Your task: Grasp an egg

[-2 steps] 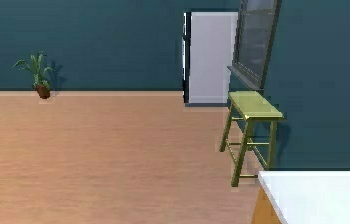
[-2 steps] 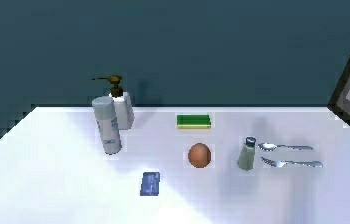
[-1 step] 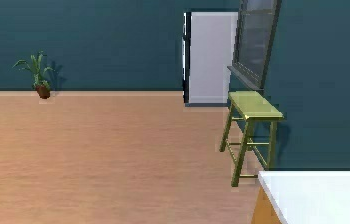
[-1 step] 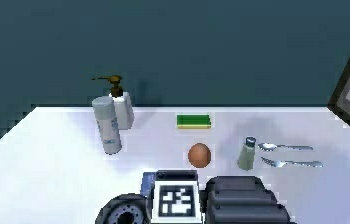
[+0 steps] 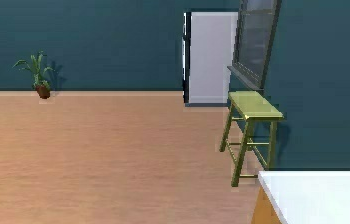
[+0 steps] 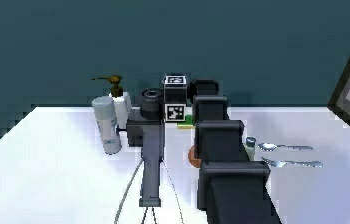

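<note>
On the white countertop [image 6: 43,150], the dark two-finger gripper [image 6: 149,190] is present; whether it holds anything cannot be determined. Just right of it, against the dark square arm bar [image 6: 228,170], lies a small brown rounded egg [image 6: 192,155]. A white cylindrical bottle [image 6: 108,125] stands left of it.
</note>
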{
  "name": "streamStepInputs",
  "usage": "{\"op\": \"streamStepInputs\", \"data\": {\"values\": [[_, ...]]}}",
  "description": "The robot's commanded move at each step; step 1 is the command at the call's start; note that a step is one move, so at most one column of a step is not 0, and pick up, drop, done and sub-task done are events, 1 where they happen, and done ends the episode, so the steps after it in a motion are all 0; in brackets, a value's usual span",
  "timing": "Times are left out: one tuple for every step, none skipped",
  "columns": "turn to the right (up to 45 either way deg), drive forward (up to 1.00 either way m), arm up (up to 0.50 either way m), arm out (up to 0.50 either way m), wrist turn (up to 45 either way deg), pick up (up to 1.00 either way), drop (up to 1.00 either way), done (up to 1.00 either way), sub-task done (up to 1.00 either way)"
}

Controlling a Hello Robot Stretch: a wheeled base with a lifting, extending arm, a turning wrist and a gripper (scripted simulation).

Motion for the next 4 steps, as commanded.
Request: {"op": "streamStepInputs", "data": {"values": [[0.0, 0.0, 0.0, 0.0, 45.0, 0.0, 0.0, 0.0, 0.0], [0.0, 0.0, 0.0, 0.0, 45.0, 0.0, 0.0, 0.0, 0.0], [0.0, 0.0, 0.0, 0.0, 45.0, 0.0, 0.0, 0.0, 0.0], [0.0, 0.0, 0.0, 0.0, 45.0, 0.0, 0.0, 0.0, 0.0]]}}
